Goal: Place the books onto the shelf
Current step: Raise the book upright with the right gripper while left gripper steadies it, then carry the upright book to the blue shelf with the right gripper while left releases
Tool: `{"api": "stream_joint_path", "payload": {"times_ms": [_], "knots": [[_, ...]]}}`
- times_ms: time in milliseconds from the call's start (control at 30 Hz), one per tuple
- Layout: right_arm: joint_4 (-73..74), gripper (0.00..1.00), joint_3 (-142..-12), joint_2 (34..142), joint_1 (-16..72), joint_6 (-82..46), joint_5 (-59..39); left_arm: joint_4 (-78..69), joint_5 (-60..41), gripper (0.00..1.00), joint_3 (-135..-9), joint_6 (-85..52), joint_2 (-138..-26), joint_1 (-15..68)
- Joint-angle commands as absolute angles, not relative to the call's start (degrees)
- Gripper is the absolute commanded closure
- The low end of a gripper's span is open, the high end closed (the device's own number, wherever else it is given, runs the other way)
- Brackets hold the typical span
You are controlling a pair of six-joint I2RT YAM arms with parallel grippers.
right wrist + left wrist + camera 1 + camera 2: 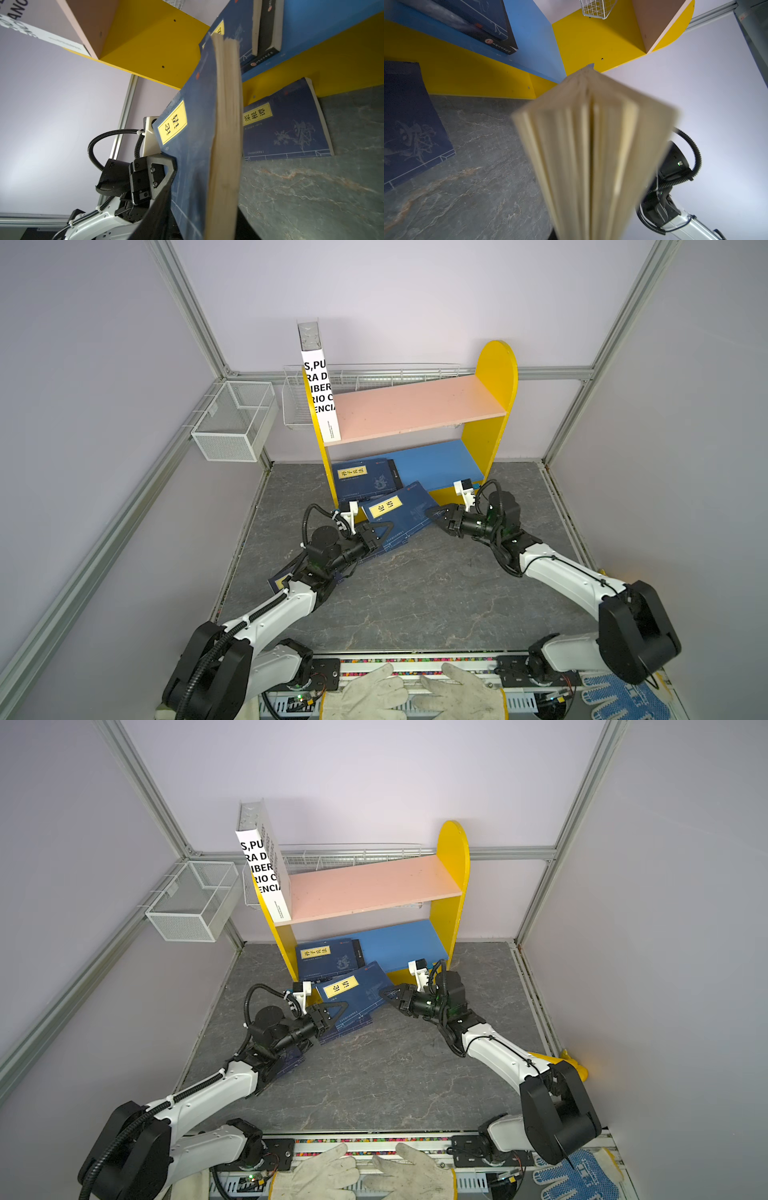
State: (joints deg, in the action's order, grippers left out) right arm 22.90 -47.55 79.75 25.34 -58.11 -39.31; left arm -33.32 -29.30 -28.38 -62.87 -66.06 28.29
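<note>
Left gripper [382, 533] clamped on the near edge of the held navy book [409, 510], yellow label up, tilted clear of the table [415, 605] just in front of the shelf [496, 377]. Right gripper [436, 519] sits at the book's opposite edge (gripping or slack, cannot tell). A second navy book [286, 133] lies on the table beneath, its top edge at the shelf's base. On the blue lower board [440, 462], a third navy book [361, 483] lies on a black book [392, 473]. On the pink upper board [415, 406], the white book [320, 398] stands at the left end.
</note>
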Motion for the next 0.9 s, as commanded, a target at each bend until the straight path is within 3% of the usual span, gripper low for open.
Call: {"api": "stream_joint_path", "payload": {"times_ms": [0, 267, 533, 867], "knots": [[18.98, 0.47, -51.39, 80.44, 22.49, -54.17, -45.88, -28.71, -34.15, 1.0, -31.92, -59.37, -63.94, 25.77], [15.02, 0.47, -56.33, 83.12, 20.65, -51.12, -55.39, -18.37, -43.01, 1.0, -37.89, -52.42, -63.31, 22.1], [9.75, 0.48, -56.77, 83.89, 20.82, -48.49, -54.73, -17.73, -45.95, 1.0, -40.63, -50.06, -64.6, 21.62], [11.39, 0.81, -58.45, 85.23, 21.75, -50.61, -54.1, -7.56, -44.15, 1.0, -46.25, -40.52, -65.62, 20.52]]}}
